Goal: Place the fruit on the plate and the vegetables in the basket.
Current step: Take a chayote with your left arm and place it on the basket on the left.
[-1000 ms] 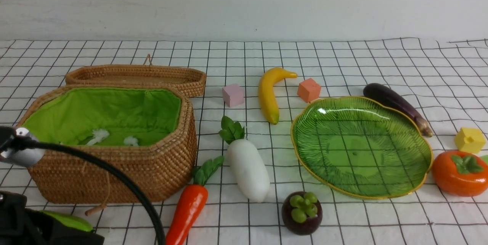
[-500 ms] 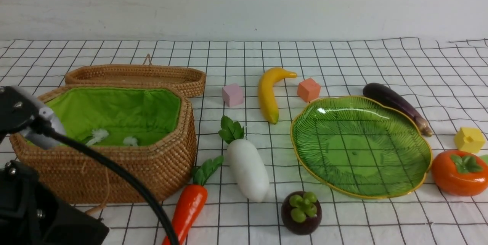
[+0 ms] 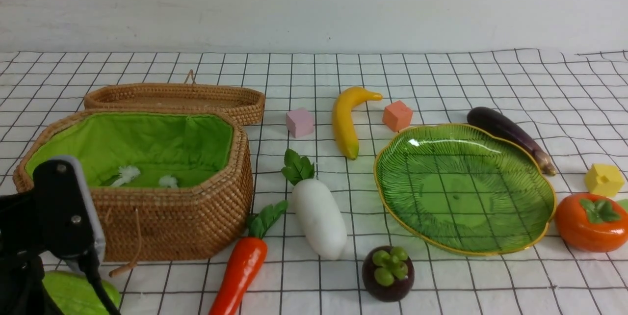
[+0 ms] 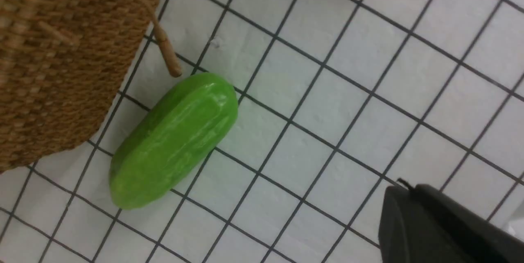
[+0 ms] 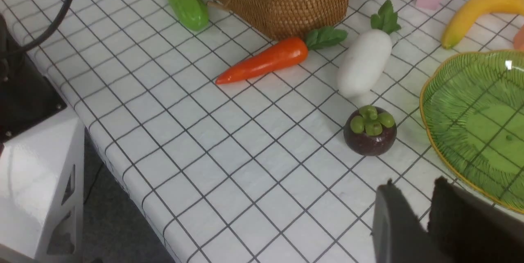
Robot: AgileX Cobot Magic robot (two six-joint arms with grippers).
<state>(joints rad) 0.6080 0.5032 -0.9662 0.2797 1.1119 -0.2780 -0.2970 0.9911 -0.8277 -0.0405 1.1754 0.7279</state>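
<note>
On the tabletop just beside the basket (image 3: 196,217) lies the gourd (image 4: 174,140), which the left pincer (image 4: 405,185), closed and empty, should straddle with jaws spread wide across its narrow width, while the right pincer (image 5: 413,185) stands slightly open.

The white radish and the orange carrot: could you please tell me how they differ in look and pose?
The radish is white and fat; the carrot is orange-red and slimmer. The carrot tapers to a point, whereas the radish has a rounded end. Both lie on the table with green leaves attached.
</note>
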